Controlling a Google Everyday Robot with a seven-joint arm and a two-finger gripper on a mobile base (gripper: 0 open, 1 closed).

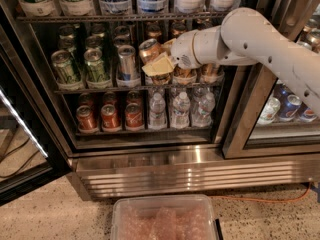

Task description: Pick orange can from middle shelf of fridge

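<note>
Observation: the gripper (159,64) is at the front of the open fridge (165,171), at the level of the middle shelf (100,89) and right of its centre. The white arm (260,39) comes in from the right side of the view.

I see the pale, cream-coloured fingers (156,65) closed around the lower body of the orange can (148,49). The can is tilted, its top leaning up and to the left. It is clear of the wire rack, above the shelf's front rail.

Condition of the can: copper-orange metallic body, silver top rim, with light glinting on its upper shoulder. I can make out no dents. Any label print is too small to read.

Surroundings on the same shelf: a silver can (126,59) stands just left of the held can, and green cans (65,66) stand further left. More copper-orange cans (210,73) stand upright behind and below the wrist.

The rack below holds red cans (109,116) on the left and water bottles (180,106) on the right. A clear plastic tub (165,219) sits on the speckled floor in front of the ribbed steel base panel.
</note>
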